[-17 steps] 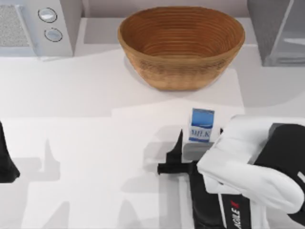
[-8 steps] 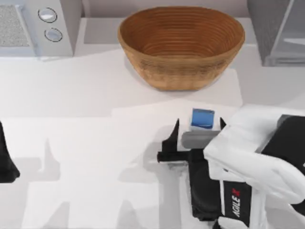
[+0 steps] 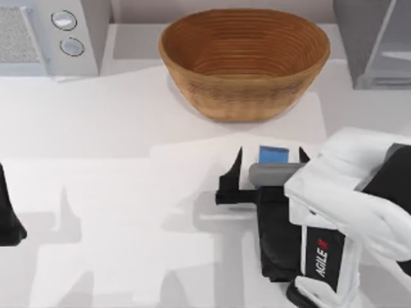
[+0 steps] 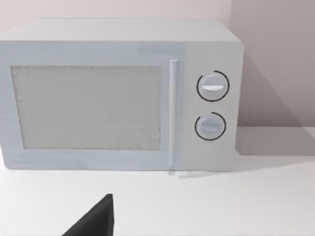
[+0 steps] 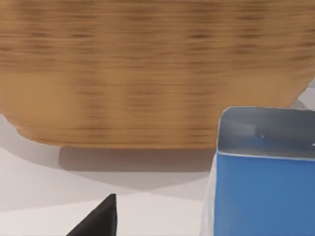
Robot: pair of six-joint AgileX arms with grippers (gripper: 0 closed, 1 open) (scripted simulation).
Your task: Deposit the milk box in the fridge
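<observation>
Right tool point(image 3: 271, 165) is reaching in from the lower right of the frame, its two dark fingers spread wide on either side of the milk box point(image 3: 273, 154) without closing on it. One small carton with a blue top is standing on the white surface point(image 3: 115, 128), just below the single woven basket point(image 3: 244, 61), round and ribbed. One plain grey fridge point(image 3: 372, 42) is sitting at the upper right, one boxy light grey microwave point(image 3: 48, 35) with two dials at the upper left. Left arm point(image 3: 9, 218) is sitting parked at the left edge.
</observation>
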